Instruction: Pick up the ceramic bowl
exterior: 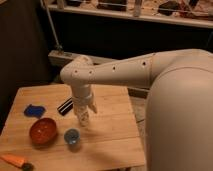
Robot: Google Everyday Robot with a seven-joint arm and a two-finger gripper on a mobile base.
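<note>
At the front left corner an orange object is lying, partly cut off. Behind it the ceramic bowl is sitting near the left edge, with the blue cup just beside it. The gripper is hanging farther back toward the worktop's middle, pointing down. It is partly open.
</note>
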